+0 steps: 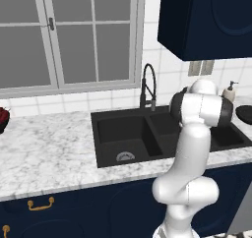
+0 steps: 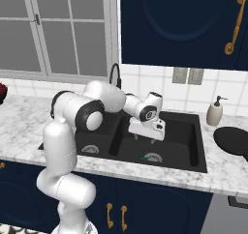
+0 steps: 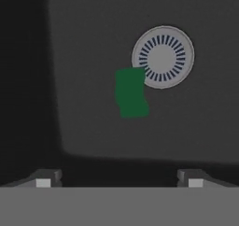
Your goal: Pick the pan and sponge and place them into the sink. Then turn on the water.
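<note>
The green sponge (image 3: 130,93) lies on the floor of the black sink's (image 2: 193,136) right basin, touching the edge of the round silver drain (image 3: 162,57). From the right base view the sponge (image 2: 144,158) shows as a small green patch by that drain. My gripper (image 2: 145,137) hangs open above this basin, pointing down, with nothing between its fingertips (image 3: 44,179). On the counter to the right of the sink rests the black pan (image 2: 235,141), well away from the gripper. The arched black faucet (image 1: 148,87) stands behind the sink, and no stream comes from it.
A soap dispenser (image 2: 214,112) stands on the counter between the sink and the pan. A dark red object (image 1: 2,118) sits at the far left of the marble counter (image 1: 49,153). A dark blue wall cabinet (image 2: 184,25) hangs above the sink's right side.
</note>
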